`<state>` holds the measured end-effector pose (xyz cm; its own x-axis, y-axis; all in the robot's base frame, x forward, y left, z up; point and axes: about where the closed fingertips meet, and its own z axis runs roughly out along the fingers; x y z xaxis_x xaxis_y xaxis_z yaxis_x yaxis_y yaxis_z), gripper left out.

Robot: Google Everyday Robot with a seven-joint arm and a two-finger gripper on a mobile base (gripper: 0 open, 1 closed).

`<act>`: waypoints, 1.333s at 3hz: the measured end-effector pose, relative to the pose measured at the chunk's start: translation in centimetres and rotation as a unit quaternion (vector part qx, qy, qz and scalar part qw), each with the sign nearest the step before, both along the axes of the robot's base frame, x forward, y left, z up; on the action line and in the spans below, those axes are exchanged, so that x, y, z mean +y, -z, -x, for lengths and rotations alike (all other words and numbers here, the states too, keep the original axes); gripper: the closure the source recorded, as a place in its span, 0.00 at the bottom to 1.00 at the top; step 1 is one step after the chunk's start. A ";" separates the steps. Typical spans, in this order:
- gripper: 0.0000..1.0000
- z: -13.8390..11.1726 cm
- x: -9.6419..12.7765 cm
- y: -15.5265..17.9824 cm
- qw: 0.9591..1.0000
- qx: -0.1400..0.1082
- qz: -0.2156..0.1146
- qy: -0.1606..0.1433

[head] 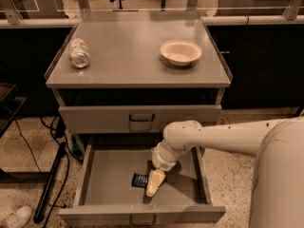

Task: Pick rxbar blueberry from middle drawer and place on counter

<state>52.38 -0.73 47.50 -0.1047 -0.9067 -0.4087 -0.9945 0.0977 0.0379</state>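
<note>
The rxbar blueberry (138, 180) is a small dark bar lying on the floor of the open middle drawer (107, 175), near its centre. My gripper (155, 183) is cream-coloured and reaches down into the drawer from the right. Its tip is right at the bar's right end and covers part of it. The white arm (213, 137) crosses over the drawer's right side. The counter (128, 65) is the grey top of the cabinet above.
A silvery can (79, 52) lies on the counter's left side and a cream bowl (180, 52) sits on its right. The top drawer (140, 118) is closed. A dark pole (50, 184) and a shoe (16, 217) are on the floor at left.
</note>
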 end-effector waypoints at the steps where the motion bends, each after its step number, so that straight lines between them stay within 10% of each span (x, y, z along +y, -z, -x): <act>1: 0.00 -1.8 2.4 2.7 1.000 0.002 -0.017 -0.009; 4: 0.00 -3.2 3.6 5.3 0.999 -0.046 -0.006 0.028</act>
